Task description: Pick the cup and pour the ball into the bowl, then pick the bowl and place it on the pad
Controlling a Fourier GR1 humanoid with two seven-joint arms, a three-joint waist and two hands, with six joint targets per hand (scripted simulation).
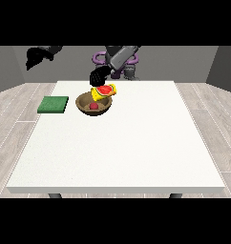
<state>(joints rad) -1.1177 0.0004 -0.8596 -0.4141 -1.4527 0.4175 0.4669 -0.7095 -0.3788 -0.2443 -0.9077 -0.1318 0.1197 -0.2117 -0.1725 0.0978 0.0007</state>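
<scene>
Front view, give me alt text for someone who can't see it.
A black hand at the middle of the view holds a yellow cup tipped over a brown bowl, and a red ball lies in the bowl. A green pad lies on the white table to the bowl's left, and the other hand is raised at upper left.

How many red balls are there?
1. The red ball sits inside the brown bowl, just under the tipped yellow cup. The red on the cup is a print; another ball hidden there seems unlikely.
</scene>
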